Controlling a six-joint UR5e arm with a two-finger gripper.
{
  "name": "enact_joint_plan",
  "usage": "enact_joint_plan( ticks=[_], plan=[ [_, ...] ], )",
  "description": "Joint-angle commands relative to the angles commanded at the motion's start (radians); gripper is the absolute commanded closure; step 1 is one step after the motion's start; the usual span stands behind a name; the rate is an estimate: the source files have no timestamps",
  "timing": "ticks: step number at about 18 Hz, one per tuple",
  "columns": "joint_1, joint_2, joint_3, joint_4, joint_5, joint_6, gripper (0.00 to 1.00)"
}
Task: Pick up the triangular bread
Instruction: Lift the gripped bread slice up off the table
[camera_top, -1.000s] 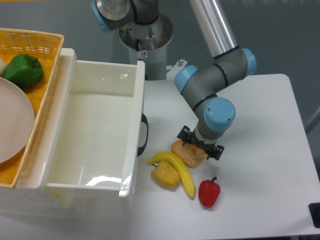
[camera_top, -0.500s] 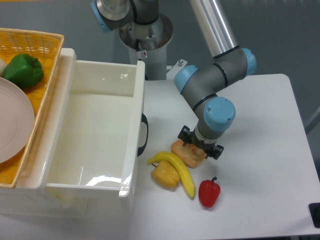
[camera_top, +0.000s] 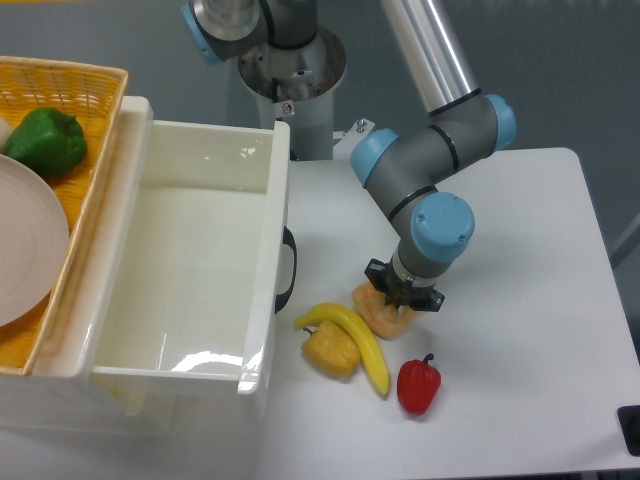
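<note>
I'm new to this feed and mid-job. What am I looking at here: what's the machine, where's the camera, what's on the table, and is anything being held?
One fixed camera looks down at a white table. The grey and blue jointed machine is a robot arm; its gripper is down on the triangular bread, the flat golden pastry. The jaws appear closed on it, though the wrist hides part of the view, and the bread seems to be on the table. Beside it lie a banana, a yellow pepper and a red pepper. To the left stands a white bin, then a wicker basket holding a green pepper and a plate.
</note>
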Motion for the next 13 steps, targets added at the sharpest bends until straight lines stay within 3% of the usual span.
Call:
enact_joint_plan(
  ticks=[4, 13],
  plan=[
    [0.000, 0.011, 0.080, -0.103, 0.000, 0.009, 1.00],
    [0.002, 0.095, 0.092, -0.157, -0.006, 0.118, 1.00]
  ],
)
